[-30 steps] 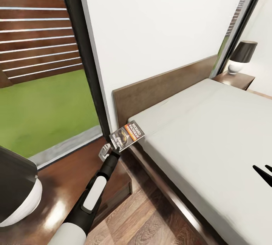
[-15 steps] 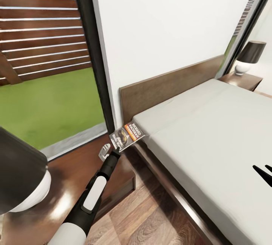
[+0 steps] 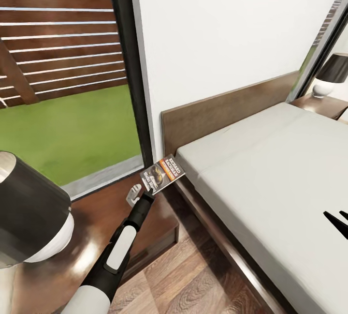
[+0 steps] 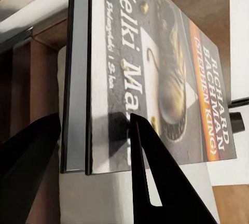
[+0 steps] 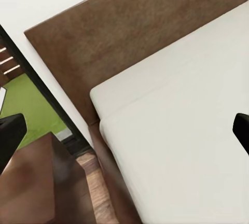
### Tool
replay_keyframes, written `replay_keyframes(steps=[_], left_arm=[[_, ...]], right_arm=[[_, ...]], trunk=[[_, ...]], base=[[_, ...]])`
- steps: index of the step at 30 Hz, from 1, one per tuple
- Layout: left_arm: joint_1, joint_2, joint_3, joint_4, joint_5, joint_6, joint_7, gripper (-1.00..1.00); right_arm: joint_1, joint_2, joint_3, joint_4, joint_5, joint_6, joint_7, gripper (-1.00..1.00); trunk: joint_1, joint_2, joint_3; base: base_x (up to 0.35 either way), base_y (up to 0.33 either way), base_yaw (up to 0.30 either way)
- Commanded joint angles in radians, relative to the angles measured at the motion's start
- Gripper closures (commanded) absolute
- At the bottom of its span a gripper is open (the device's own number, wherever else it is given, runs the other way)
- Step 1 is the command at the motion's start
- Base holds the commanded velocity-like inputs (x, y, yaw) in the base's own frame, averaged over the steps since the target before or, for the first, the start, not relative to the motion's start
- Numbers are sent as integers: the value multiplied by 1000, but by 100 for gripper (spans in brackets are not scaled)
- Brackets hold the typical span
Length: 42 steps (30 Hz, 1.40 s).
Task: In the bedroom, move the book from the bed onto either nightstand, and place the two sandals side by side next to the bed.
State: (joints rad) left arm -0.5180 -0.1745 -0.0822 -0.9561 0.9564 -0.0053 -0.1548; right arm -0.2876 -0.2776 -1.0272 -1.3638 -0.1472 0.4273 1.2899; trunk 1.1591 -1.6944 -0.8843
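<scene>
Left gripper (image 3: pixel 153 189) has the book (image 3: pixel 163 174) pinched between its 2 fingers (image 4: pixel 155 182); in the left wrist view 1 dark finger lies across the cover and the other sits on the spine side, so I read the grip as firm. The book hangs in the air over the gap between the bed (image 3: pixel 270 178) and the nightstand (image 3: pixel 101 217), by the nightstand's far corner, not resting on anything.

Right gripper (image 3: pixel 338 221): only the dark tips show at the edge of the head view, above the mattress. They stand apart in the right wrist view and carry nothing.

A lamp (image 3: pixel 29 222) takes up the left part of the nightstand surface; the part near the bed is bare wood.

Progress, my judgement: book is off the bed but not yet set down, so step 1 is roughly half done. Release onto the nightstand is left. Sandal placement: cannot judge from these pictures; I count both sandals as outstanding.
</scene>
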Motion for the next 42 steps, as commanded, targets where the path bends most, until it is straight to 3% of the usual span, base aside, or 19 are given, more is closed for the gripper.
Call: replay_keyframes(steps=[1,17,33,42], left_arm=[[0,0,-1,1,10,0,-4,100],[0,0,1,0,10,1,-4,100],[0,0,-1,1,10,0,-4,100],[0,0,-1,2,11,0,-4,100]], right_arm=[[-1,0,-1,-2,-3,10,3,-100],[0,2,-1,-2,-3,10,3,-100],[-1,3,-1,-4,-3,10,3,-100],[-1,3,-1,-3,-3,10,3,-100]], trunk=[[0,0,-1],[0,0,-1],[0,0,-12],[0,0,-15]], base=[[0,0,0],[-123,0,9],[-4,0,210],[0,0,59]])
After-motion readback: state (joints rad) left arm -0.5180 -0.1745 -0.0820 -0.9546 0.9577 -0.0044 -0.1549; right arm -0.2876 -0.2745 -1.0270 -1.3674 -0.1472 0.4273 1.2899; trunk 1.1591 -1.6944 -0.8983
